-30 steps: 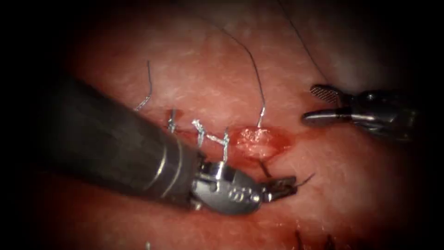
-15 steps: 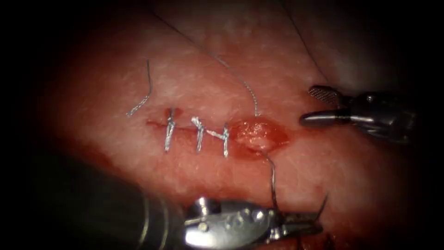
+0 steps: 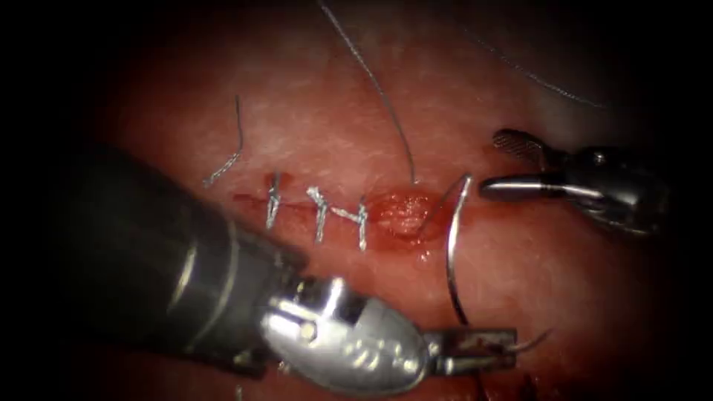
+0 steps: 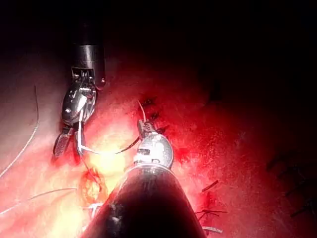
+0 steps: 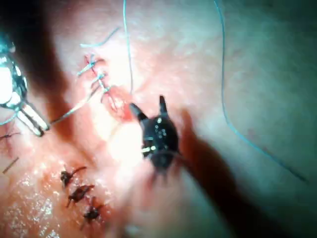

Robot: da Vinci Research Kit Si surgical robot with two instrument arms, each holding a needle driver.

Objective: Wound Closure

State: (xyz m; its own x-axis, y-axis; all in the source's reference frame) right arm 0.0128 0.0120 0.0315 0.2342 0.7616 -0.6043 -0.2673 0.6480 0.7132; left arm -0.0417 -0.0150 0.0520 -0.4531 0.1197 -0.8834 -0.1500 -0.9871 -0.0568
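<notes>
Drawn free, needle [image 3: 454, 245] gripped by left tool [image 3: 483, 349], tail hidden; right tool [image 3: 512, 167] gapes empty.

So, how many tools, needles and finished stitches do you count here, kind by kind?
Tools: 2; left tool shut on the needle near its tip, right tool open, empty.
Needle: 1, out of the tissue, right of the cut.
Stitches: 3.
Total: 6.
</notes>
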